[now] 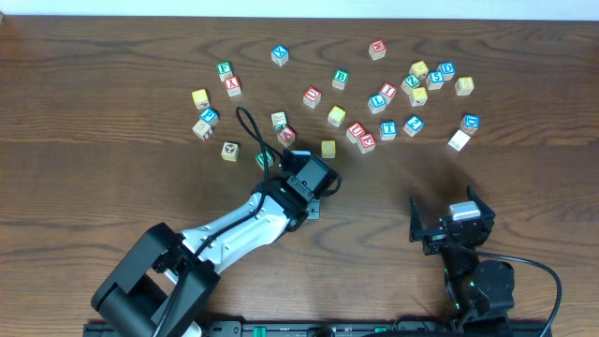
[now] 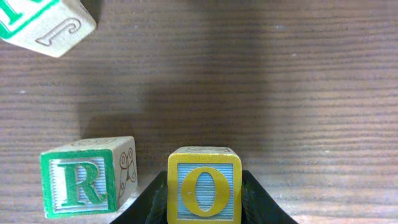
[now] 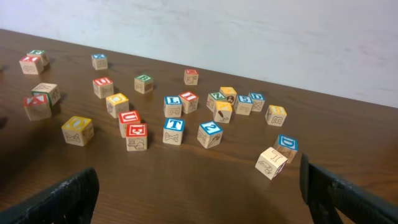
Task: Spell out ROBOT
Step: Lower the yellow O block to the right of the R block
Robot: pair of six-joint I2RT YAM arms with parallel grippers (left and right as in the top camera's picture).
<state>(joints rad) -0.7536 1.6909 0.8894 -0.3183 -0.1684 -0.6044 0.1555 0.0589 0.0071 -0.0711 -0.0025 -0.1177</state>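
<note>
Wooden alphabet cubes with painted faces, one lot, scattered on a dark wood-grain surface [image 1: 112,56]. Item in hand: yellow-framed O cube [image 2: 204,191], clamped between the closed fingers of the left pincer [image 2: 204,208], letter upright toward the wrist camera; whether its base touches the surface cannot be told. Green R cube [image 2: 79,182] sits just beside it on the left, slightly turned, with a narrow gap between, so this spot is judged to be the O's slot as second letter. Other wanted letters lie well apart in the far scatter: green B cube [image 1: 341,78], blue T cube [image 3: 173,130], and a yellow-faced cube [image 1: 328,148] nearer the left pincer, lettering unreadable. Right pincer [image 3: 199,202] is spread fully wide, empty, set back from the cubes. Obstructions: a green-lettered cube [image 2: 43,25] ahead of the R; a red-lettered cube [image 3: 137,135] and its like mingled among the wanted ones.
</note>
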